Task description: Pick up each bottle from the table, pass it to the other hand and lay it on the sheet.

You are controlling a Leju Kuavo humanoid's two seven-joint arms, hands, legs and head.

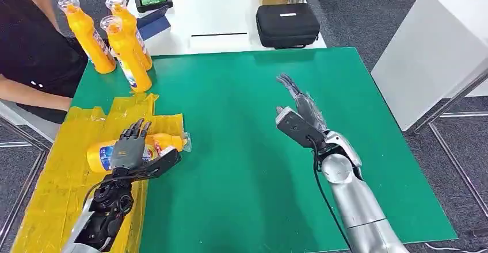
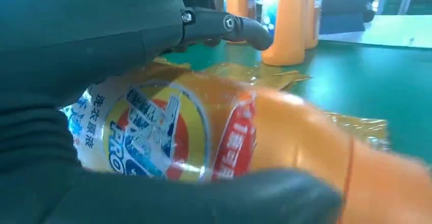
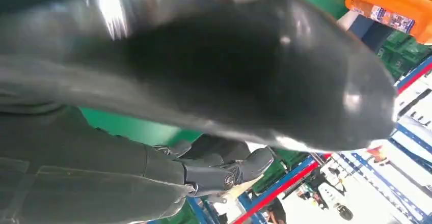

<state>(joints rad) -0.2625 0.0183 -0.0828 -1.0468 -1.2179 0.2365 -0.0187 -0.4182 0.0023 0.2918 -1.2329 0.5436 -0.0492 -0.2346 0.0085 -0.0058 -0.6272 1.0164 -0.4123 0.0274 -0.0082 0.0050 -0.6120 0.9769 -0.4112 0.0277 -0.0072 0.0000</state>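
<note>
My left hand (image 1: 133, 149) lies over the orange bottle (image 1: 138, 148), fingers on the far side and the thumb (image 1: 164, 162) on the near side, so the bottle sits between them. In the left wrist view the thumb (image 2: 204, 198) runs under the printed label (image 2: 153, 132) and a finger (image 2: 224, 25) arches above it; I judge the hand is no longer holding the bottle. The bottle lies on its side with the neck toward the right, resting on the yellow sheet (image 1: 63, 172) at the near left of the green table (image 1: 253, 195) — this is where the task wants it, so I think this one has already been let go.

My right hand (image 1: 294, 110) is in the middle of the table, raised, with the fingers spread and nothing in it. I believe it stands there because it is the hand that picks up and passes over.

Three more orange bottles (image 1: 109, 37) stand upright at the far left corner, close together, near a person in dark clothes (image 1: 29, 46). They wait their turn — upright is easier for a side grasp. Beyond the green surface, a black case (image 1: 286, 24) rests on a white table (image 1: 230, 11).
</note>
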